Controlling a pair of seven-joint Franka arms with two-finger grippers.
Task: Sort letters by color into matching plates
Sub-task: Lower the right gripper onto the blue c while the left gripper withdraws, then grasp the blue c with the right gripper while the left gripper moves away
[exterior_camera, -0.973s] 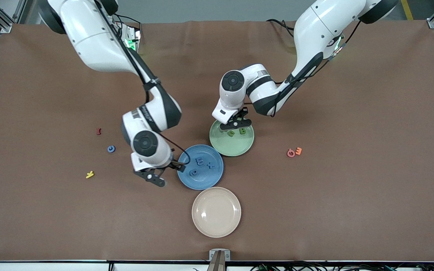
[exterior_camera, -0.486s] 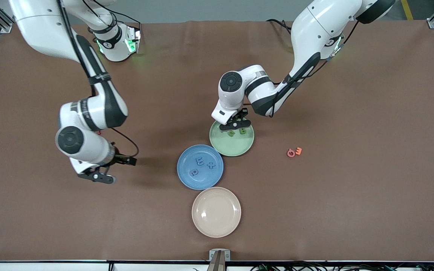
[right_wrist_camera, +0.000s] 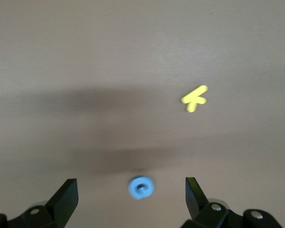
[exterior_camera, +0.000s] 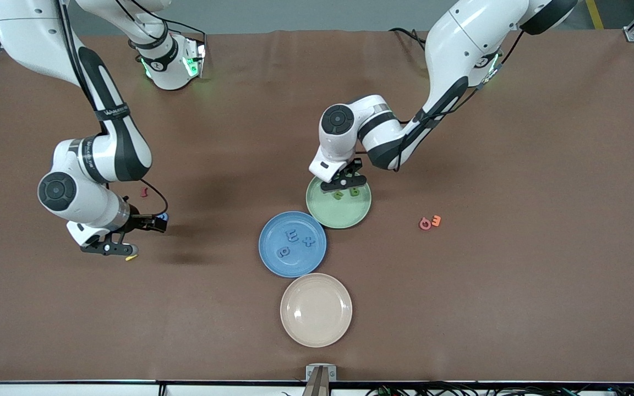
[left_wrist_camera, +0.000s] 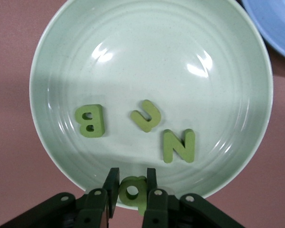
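Note:
The blue plate (exterior_camera: pixel 273 258) holds three blue letters (exterior_camera: pixel 293 237). The pale green plate (exterior_camera: pixel 344 215) holds three loose green letters (left_wrist_camera: pixel 89 120). My left gripper (exterior_camera: pixel 344 181) hovers over the green plate's rim, farthest from the front camera. In the left wrist view this gripper (left_wrist_camera: pixel 132 176) is shut on a fourth green letter (left_wrist_camera: pixel 132 192). My right gripper (exterior_camera: pixel 130 236) hangs open over the bare table at the right arm's end. A round blue letter (exterior_camera: pixel 164 216) lies under it. In the right wrist view that letter (right_wrist_camera: pixel 141 187) shows between the gripper's (right_wrist_camera: pixel 130 189) spread fingers, untouched.
A cream plate (exterior_camera: pixel 316 309) lies nearer the front camera than the blue plate. A yellow piece (exterior_camera: pixel 130 257) and a red piece (exterior_camera: pixel 143 192) lie close to the right gripper. Orange and pink pieces (exterior_camera: pixel 430 222) lie toward the left arm's end.
My right arm swung from beside the blue plate toward its own end of the table, to above the lone blue letter. The left gripper stayed over the green plate.

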